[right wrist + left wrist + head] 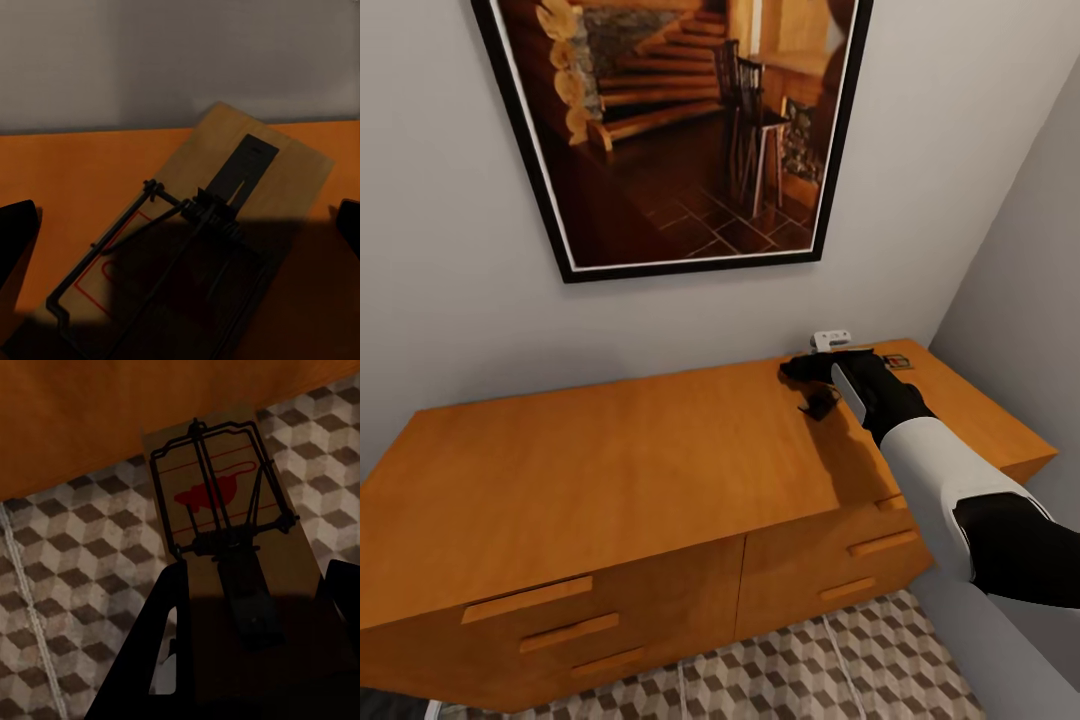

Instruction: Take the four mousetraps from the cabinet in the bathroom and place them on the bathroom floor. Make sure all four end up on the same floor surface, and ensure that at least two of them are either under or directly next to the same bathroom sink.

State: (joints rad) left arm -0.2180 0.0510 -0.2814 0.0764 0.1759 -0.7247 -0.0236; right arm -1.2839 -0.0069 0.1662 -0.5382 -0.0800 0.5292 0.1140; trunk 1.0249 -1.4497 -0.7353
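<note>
My right claw point(822, 385) hovers spread open at the cabinet's point(610, 450) back right corner, over a mousetrap point(202, 232) lying flat on top near the wall. My left claw point(247, 652) is clenched on another mousetrap point(225, 510), held above the bathroom floor point(67, 585) beside the cabinet front.

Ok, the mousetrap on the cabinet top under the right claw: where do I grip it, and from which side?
Pinch the mousetrap across its board's long edges, coming straight down: it lies flat on the cabinet, so only the thin edges offer purchase. It sits skewed to the open right claw, so probably twist the wrist first.
</note>
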